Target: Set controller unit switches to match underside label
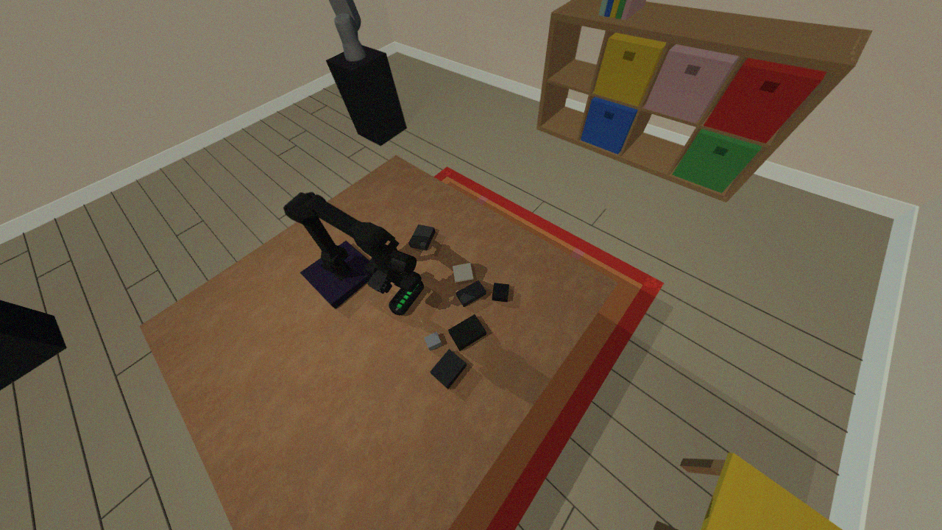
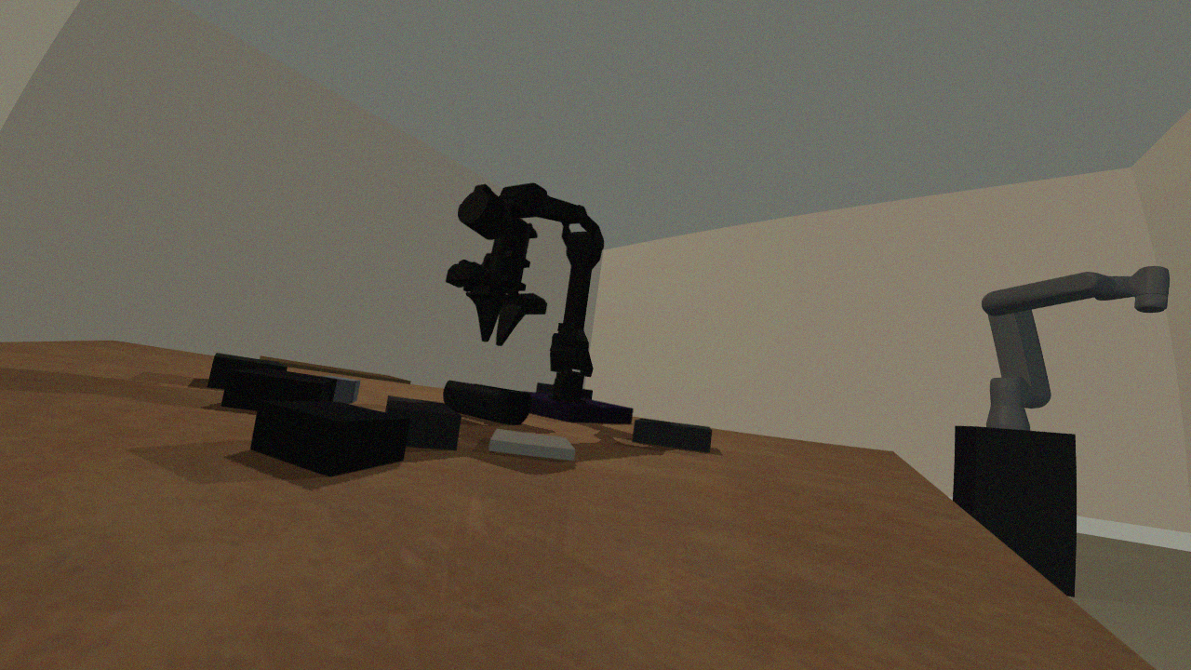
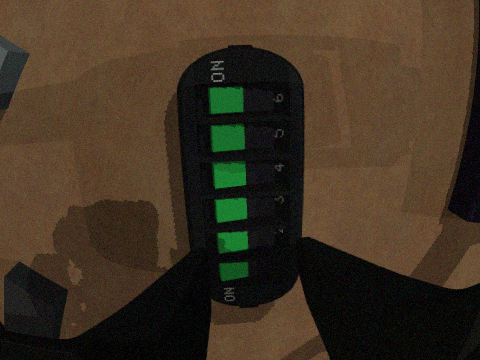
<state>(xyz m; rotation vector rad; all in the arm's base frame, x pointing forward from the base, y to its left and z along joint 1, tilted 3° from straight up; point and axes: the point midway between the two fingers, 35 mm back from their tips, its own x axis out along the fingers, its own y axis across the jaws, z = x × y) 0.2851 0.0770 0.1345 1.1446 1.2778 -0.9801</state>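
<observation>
The dark grey controller unit [image 1: 397, 308] [image 2: 486, 401] [image 3: 252, 72] sits with its switch side up on the bench, close to the arm's base. In the wrist view its six rockers run in a column, each with a green face on the ON side and a dark face beside the numbers. All six look alike; the tilt of each is hard to tell. The label underneath is hidden. My gripper [image 2: 492, 341] [image 3: 252, 256] is partly open, with a narrow gap and nothing between the fingers. It hangs above the unit, not touching it.
A white block [image 1: 463, 271] [image 2: 532, 445], a dark module [image 1: 471, 293] [image 2: 422, 422] and a black block [image 1: 500, 291] [image 2: 328, 437] lie beyond the unit. Another dark module [image 1: 421, 236] [image 2: 672, 435] lies apart. Two dark boxes [image 1: 466, 332] [image 1: 448, 369] flank a small grey cube [image 1: 433, 341].
</observation>
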